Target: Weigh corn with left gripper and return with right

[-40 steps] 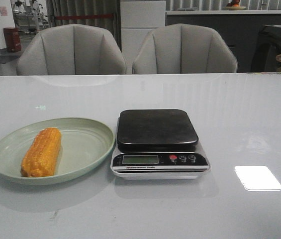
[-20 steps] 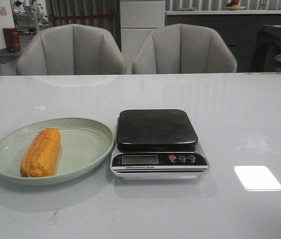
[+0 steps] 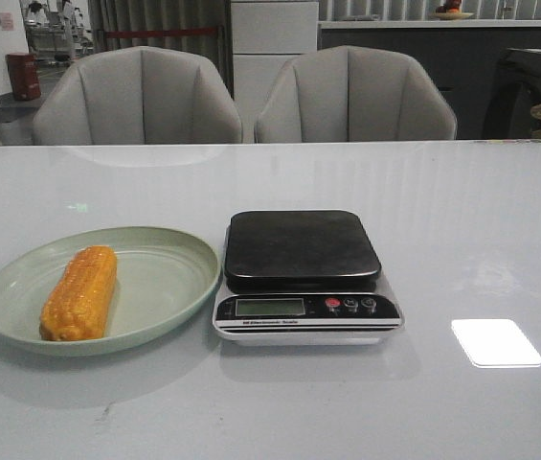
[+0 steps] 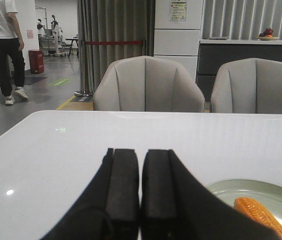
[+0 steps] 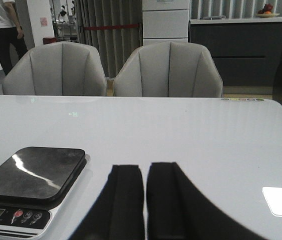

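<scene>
— Where do you see the corn (image 3: pixel 79 293)?

— You have it lying lengthwise in the pale green plate (image 3: pixel 160 278), toward the plate's left half, untouched by either arm. Just to the plate's right stands the scale (image 3: pixel 304 276), its dark platter bare.

— And your grippers?

— Your left gripper (image 4: pixel 140 187) has its black fingers pressed together with nothing between them, above the white table (image 3: pixel 462 240) near the plate's edge. Your right gripper (image 5: pixel 145 197) is likewise closed and holds nothing, beside the scale. Two grey chairs (image 3: pixel 136 96) stand behind the table.
</scene>
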Tool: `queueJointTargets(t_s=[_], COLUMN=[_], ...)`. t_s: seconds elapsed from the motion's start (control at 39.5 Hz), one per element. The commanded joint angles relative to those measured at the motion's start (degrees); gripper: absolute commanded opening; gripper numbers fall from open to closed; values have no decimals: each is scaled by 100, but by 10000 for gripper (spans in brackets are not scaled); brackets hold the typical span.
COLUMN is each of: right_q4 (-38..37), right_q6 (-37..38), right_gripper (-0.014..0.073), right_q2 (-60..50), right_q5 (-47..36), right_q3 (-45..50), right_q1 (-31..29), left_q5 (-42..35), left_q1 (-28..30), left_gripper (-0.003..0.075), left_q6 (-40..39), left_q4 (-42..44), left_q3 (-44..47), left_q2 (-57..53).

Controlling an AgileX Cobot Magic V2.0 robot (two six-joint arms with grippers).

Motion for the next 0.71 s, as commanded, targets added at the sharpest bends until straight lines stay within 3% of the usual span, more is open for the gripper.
queueJointTargets(t_s=[0.0, 0.68], right_q4=[-79, -79], right_q6=[-32, -32], right_gripper=[195, 195], right_q2=[-127, -127], right_q5=[-698, -577], right_q3=[106, 99], right_q1=[-43, -43], left_q5=[-459, -459], left_q1=[-46, -46], left_gripper=[113, 113], left_q6=[2, 2], left_q4=[-52, -52], left_q3=[187, 187], left_q2=[-116, -106])
